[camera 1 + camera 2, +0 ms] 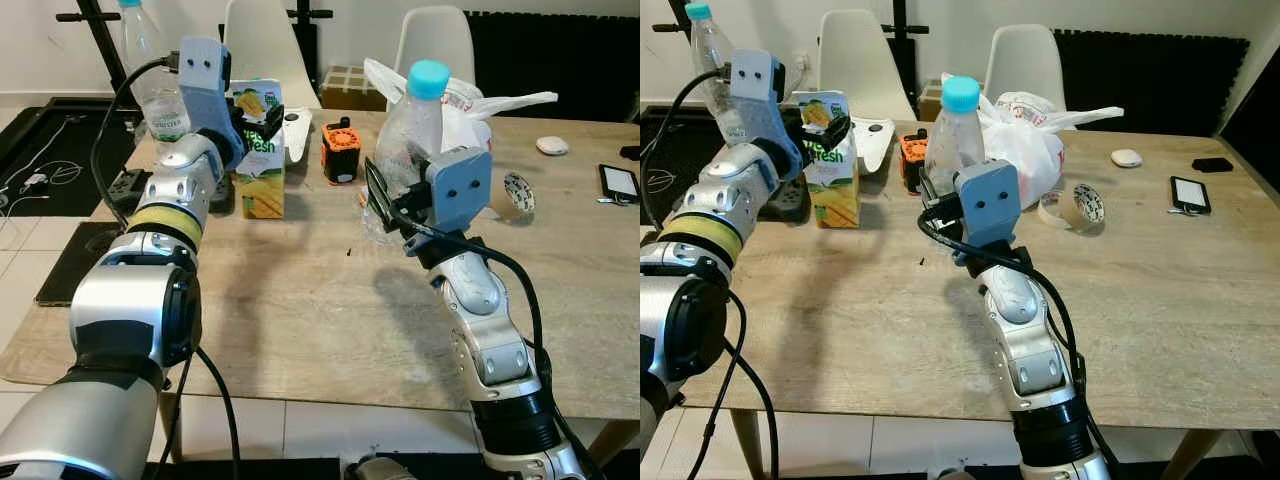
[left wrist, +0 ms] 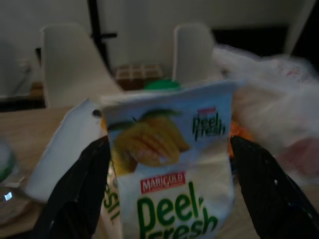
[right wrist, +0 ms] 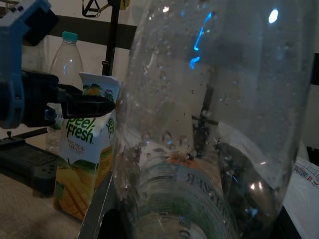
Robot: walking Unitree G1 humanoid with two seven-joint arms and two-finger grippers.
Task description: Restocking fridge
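Both arms at the table, reaching for the drinks
Our left gripper [image 2: 167,194] spreads around the upright juice carton [image 1: 259,150]; our right gripper [image 1: 385,205] straddles the water bottle [image 1: 952,140], grip unclear.

Dining area: wooden table, two white chairs, pale walls.

Table [image 1: 1160,290]: light wood-grain top, long, on legs. Chairs: two white moulded-shell seats at the far side, one to the left [image 1: 858,55], one to the right [image 1: 1025,60]. Wall [image 1: 940,20]: off-white. Panel [image 1: 1140,75]: black, ribbed, low against the wall at right. Stand [image 1: 100,35]: black metal pole with crossbar, far left. Floor [image 1: 20,235]: pale tiles, with a black mat [image 1: 30,135] at left carrying white cables. Box [image 1: 350,80]: gridded top, between the chairs. Light: even, soft shadows on the tabletop.
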